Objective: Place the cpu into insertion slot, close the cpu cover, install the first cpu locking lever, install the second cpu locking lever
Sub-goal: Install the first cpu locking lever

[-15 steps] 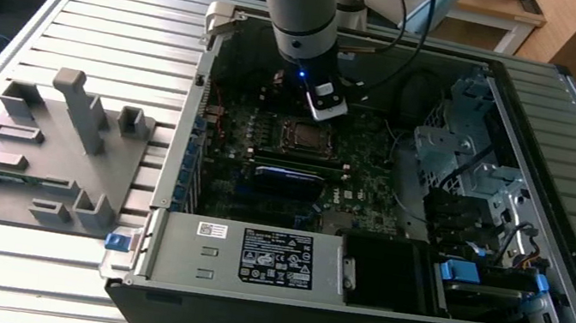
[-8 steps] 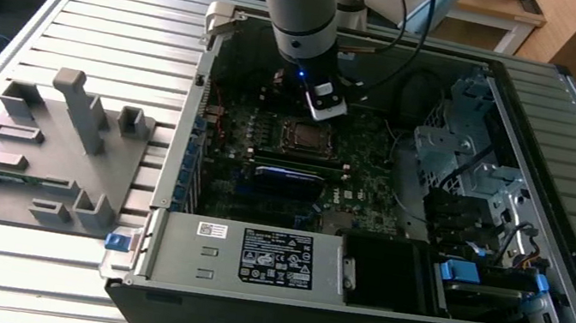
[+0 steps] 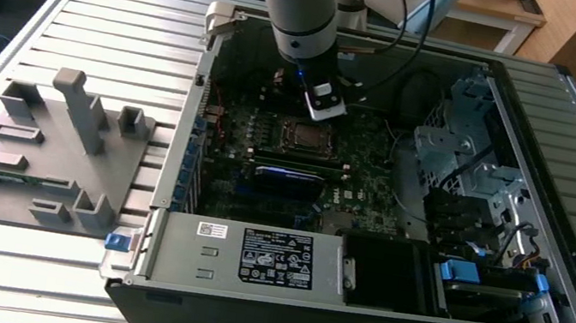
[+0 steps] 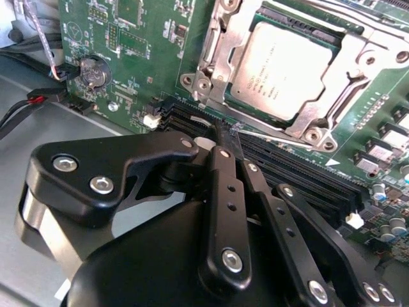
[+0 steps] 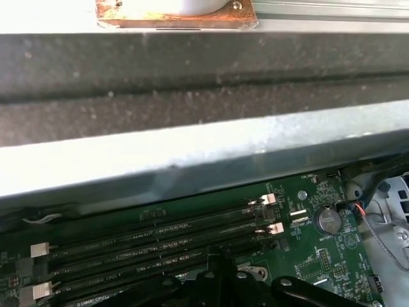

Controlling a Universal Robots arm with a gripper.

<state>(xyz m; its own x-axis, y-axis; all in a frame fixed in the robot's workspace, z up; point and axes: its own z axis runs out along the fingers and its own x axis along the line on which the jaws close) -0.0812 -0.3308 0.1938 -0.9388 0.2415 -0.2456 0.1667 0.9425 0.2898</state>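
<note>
Arm notes, exterior view: end effector (image 3: 327,114) hung inside the open computer case (image 3: 575,103) on the slatted desk (image 3: 113,21), just at 1 o'clock of the cpu (image 3: 305,136).

Second wrist view: cpu (image 4: 284,64) sat in the insertion slot (image 4: 307,24), cpu cover (image 4: 220,70) lying flat around it. End effector (image 4: 220,131) was clenched, tip beside a thin metal rod (image 4: 287,141).

First wrist view: end effector (image 5: 220,259) hung by the memory slots (image 5: 160,236); coin battery (image 5: 328,220) sat nearby on the motherboard (image 5: 319,256).

Memory slots (image 5: 160,236) and case wall (image 5: 192,147) crowd the cpu (image 4: 287,64).
</note>
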